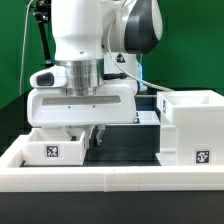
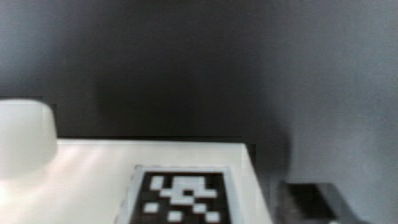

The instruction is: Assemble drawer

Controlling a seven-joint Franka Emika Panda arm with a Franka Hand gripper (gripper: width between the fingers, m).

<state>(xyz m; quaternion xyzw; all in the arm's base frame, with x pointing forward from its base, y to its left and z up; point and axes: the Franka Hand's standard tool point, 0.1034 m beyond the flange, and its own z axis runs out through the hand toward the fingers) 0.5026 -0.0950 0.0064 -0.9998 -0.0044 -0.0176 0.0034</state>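
Matte black tabletop [image 1: 130,152], plain green backdrop [image 1: 14,60]. Small white plastic tagged tray [image 1: 52,148], exterior view's left; tall hollow white plastic case [image 1: 195,125], right. White two-finger gripper [image 1: 97,135] beside tray (opening indiscernible).

Dark grey bench [image 2: 196,70] fills most of the wrist view. Nearest the camera, a white drawer part [image 2: 98,170] shows a flat face with a black-and-white tag [image 2: 183,195], partly cut off. A blurred white rounded shape [image 2: 22,135] rises beside it, too soft to identify.
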